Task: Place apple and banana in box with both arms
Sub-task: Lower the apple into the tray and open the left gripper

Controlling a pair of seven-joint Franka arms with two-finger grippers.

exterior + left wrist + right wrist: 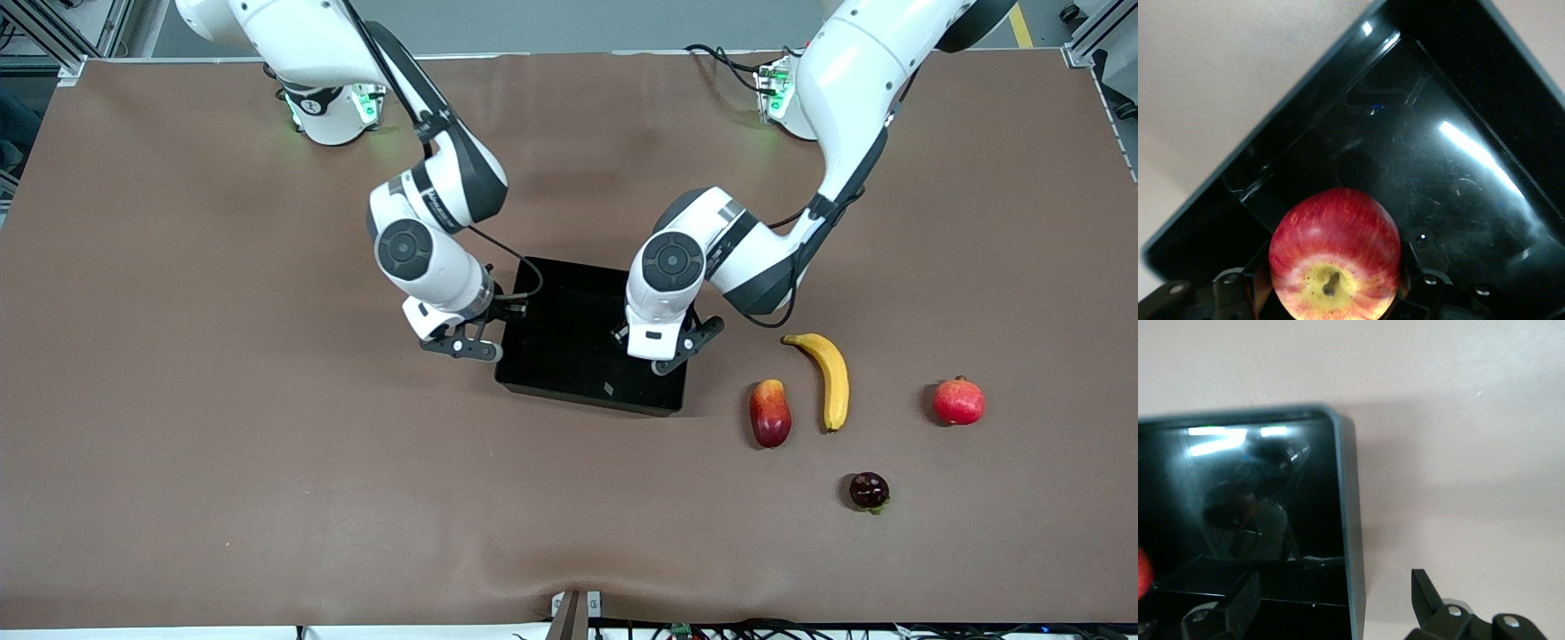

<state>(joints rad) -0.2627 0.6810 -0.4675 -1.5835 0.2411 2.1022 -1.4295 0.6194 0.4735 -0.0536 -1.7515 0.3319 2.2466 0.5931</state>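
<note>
My left gripper is shut on the apple, a red fruit with yellow streaks and a dimpled top. It holds the apple over the black box, at the end toward the left arm. In the left wrist view the box's glossy floor lies below the apple. My right gripper is open and holds nothing. It hangs at the box's wall toward the right arm's end, with one finger over the box and the other over the table. The banana lies on the table beside the box, toward the left arm's end.
An elongated red-yellow fruit lies between the box and the banana, slightly nearer the camera. A round red fruit sits farther toward the left arm's end. A small dark fruit lies nearer the camera than the banana.
</note>
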